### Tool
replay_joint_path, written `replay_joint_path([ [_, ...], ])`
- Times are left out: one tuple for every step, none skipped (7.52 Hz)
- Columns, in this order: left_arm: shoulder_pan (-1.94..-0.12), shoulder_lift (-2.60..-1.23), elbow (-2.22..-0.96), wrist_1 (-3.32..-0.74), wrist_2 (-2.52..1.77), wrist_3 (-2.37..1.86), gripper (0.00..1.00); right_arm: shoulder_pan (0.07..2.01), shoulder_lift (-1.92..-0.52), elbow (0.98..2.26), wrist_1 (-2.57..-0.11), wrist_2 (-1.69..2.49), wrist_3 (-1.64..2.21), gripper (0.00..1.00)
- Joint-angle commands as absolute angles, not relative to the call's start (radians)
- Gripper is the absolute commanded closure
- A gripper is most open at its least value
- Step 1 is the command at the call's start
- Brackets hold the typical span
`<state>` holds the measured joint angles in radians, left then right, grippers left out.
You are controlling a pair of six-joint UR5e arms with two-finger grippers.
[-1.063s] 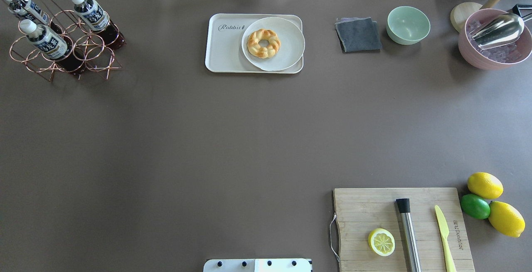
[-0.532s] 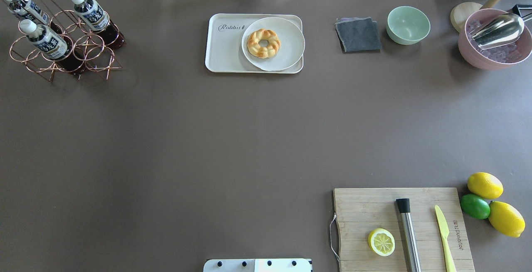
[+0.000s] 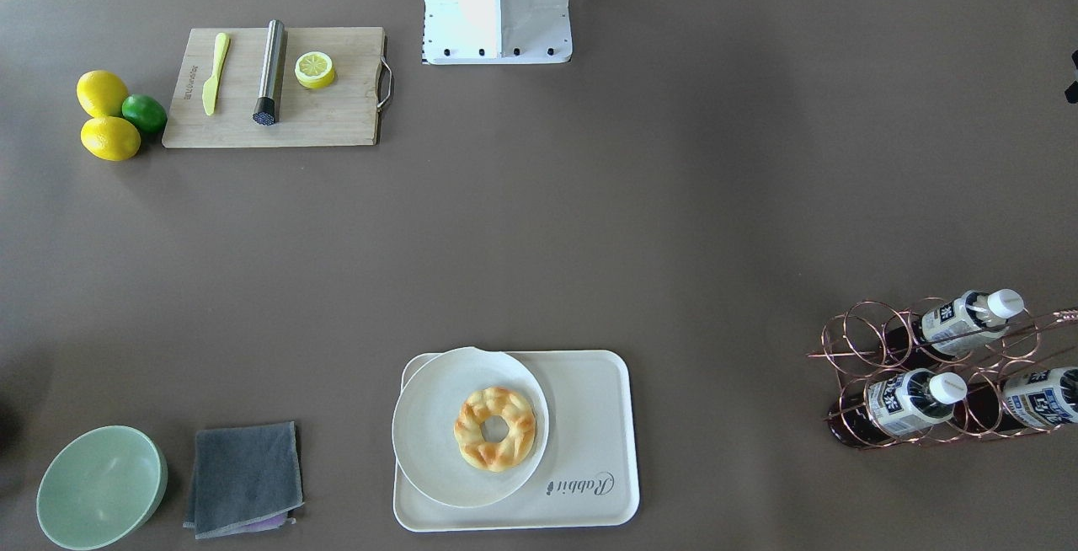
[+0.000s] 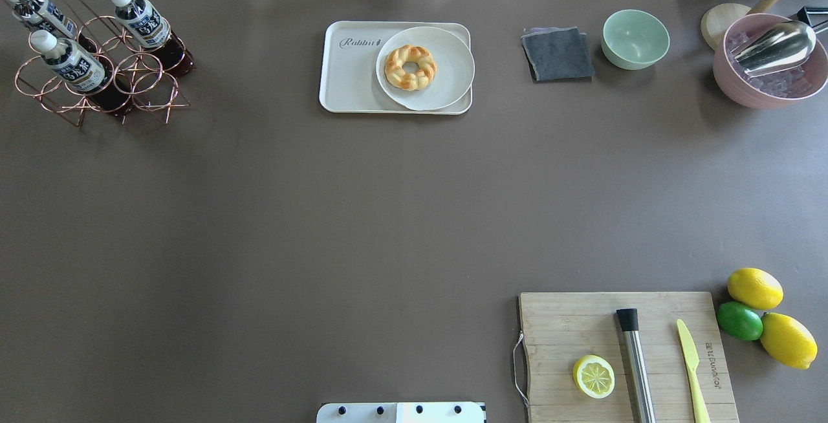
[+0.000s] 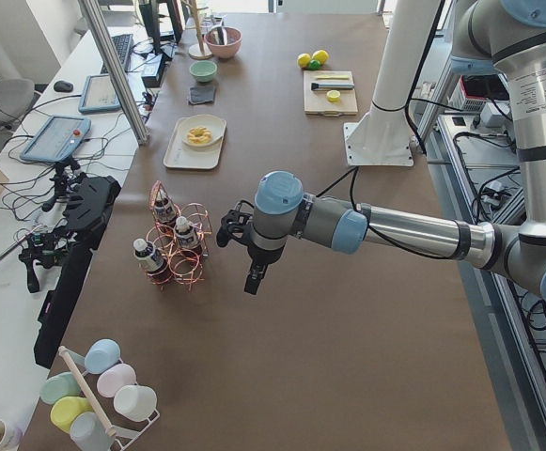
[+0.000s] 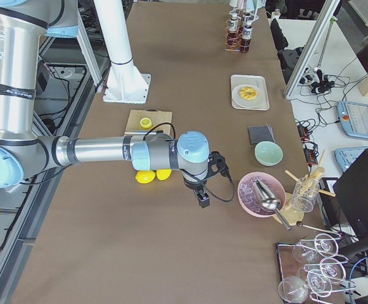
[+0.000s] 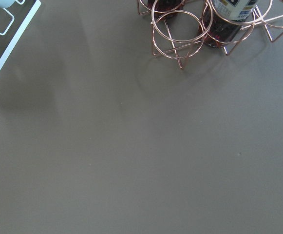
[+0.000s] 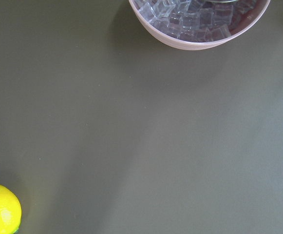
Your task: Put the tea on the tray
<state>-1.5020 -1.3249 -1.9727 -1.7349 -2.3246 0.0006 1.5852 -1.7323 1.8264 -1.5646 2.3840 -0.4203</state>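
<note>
Three tea bottles (image 4: 70,62) sit in the copper rack (image 4: 132,80) at the tabletop's far left corner, the tray (image 4: 349,83) lies mid far edge, and the left end effector (image 5: 253,280) hangs beside the rack, wide open. Smart play: grip one below its cap, lift straight out, land it on the tray's bare lettered end, clear of the plate (image 4: 453,80).

i count three tea bottles (image 4: 68,61), one tray (image 4: 349,90), one plate (image 4: 449,80), one doughnut (image 4: 410,67), two whole lemons (image 4: 755,288), one lime (image 4: 739,320), two bowls (image 4: 636,38), one cutting board (image 4: 563,326).
</note>
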Motion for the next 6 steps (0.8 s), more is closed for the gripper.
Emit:
replay_joint_path([
  [-1.506, -1.309, -1.985, -1.736, -2.325, -0.011, 0.02, 1.585, -1.736, 1.832, -1.565, 2.384, -0.420, 0.00],
  [-1.508, -1.305, -2.005, -1.746, -2.327, -0.012, 0.02, 1.586, -1.743, 1.835, -1.565, 2.385, -0.420, 0.00],
  [-1.502, -1.325, -2.005, -1.768, -2.383, -0.084, 0.02, 1.585, -1.753, 1.844, -1.565, 2.385, -0.420, 0.00],
  [-1.491, -1.407, -1.997, -1.817, -2.401, -0.238, 0.03, 1.585, -1.756, 1.845, -1.565, 2.385, -0.419, 0.00],
  [-1.408, -1.493, -1.967, -1.822, -2.389, -0.312, 0.03, 1.583, -1.756, 1.842, -1.563, 2.382, -0.419, 0.00],
  [-1.387, -1.619, -1.863, -1.824, -2.379, -0.328, 0.04, 1.583, -1.759, 1.844, -1.563, 2.382, -0.419, 0.00],
])
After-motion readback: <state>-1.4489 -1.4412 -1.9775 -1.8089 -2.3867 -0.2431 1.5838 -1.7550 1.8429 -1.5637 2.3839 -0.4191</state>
